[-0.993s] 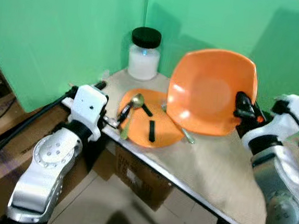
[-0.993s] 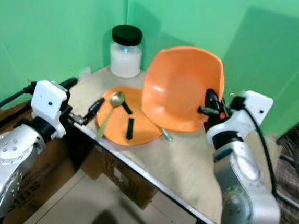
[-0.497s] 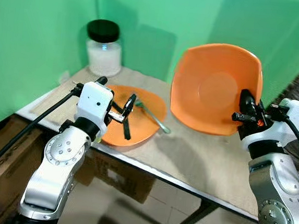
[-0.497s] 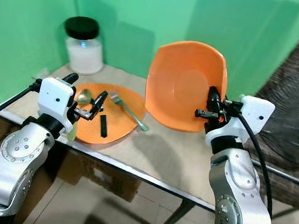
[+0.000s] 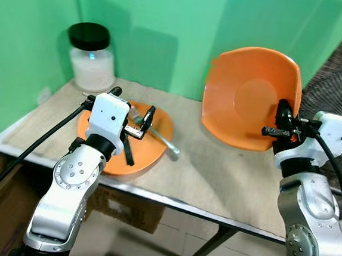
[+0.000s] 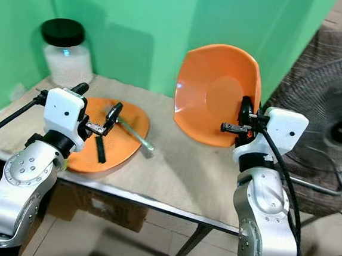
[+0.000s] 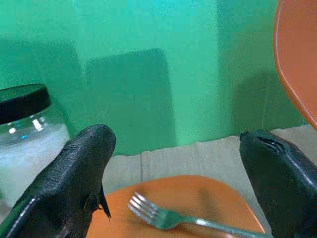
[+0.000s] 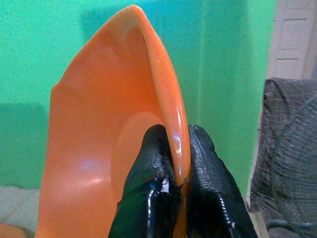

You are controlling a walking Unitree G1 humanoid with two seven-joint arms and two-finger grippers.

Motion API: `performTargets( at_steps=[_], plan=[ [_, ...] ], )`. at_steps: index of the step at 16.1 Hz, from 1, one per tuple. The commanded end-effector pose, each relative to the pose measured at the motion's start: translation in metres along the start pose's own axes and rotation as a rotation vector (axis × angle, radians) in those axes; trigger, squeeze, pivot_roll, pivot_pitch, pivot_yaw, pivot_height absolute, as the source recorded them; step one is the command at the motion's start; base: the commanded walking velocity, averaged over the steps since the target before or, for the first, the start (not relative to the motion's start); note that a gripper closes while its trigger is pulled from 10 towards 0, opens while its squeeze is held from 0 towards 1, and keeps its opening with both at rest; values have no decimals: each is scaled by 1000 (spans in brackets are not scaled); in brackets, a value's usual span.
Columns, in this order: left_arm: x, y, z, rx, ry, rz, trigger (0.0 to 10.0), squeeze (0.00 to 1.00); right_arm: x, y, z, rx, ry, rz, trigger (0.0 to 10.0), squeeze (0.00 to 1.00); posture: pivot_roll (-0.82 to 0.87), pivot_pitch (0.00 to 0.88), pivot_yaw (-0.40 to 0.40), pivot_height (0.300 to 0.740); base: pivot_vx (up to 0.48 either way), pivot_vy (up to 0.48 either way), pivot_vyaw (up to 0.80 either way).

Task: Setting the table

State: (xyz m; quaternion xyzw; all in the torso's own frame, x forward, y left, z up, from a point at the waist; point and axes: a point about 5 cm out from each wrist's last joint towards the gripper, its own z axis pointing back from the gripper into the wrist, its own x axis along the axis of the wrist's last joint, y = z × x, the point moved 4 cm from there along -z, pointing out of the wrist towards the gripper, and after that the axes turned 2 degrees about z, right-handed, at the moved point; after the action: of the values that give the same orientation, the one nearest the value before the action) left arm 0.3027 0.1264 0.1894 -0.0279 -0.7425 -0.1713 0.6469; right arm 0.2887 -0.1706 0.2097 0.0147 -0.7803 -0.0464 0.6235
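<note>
Two grippers are busy; the right gripper (image 5: pixel 281 122) is clamped on the rim of the orange bowl (image 5: pixel 250 98), held on edge above the table (image 5: pixel 215 174); the left gripper (image 5: pixel 138 129), fingers apart, hovers over the orange plate (image 5: pixel 155 141); the fork (image 6: pixel 132 133) lies across the plate just ahead of those fingers, handle pointing towards the bowl, so the left arm is nearer.
</note>
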Motion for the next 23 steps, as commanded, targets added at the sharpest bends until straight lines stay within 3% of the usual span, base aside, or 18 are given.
performTargets(
  at_steps=[1,8,12,17,23],
  plan=[
    [1,-2,-1,-4,-4,-10,10000,0,10,-1,-1,-1,-52,-2,10000,0,14,0,-94,740,0,0,-800],
    [-5,8,3,2,28,-10,10000,0,6,1,3,-11,-53,-43,10000,0,11,0,-84,740,0,0,-800],
    [-6,7,4,-11,35,-9,10000,0,-4,13,7,107,30,-170,10000,0,14,0,-85,740,0,0,-800],
    [-8,9,4,2,49,7,10000,0,-9,13,7,117,69,-208,10000,0,11,0,-79,740,0,0,-800],
    [-10,9,1,10,54,26,10000,0,-19,-6,8,19,119,-220,10000,0,10,0,-74,740,0,0,-800]
  ],
)
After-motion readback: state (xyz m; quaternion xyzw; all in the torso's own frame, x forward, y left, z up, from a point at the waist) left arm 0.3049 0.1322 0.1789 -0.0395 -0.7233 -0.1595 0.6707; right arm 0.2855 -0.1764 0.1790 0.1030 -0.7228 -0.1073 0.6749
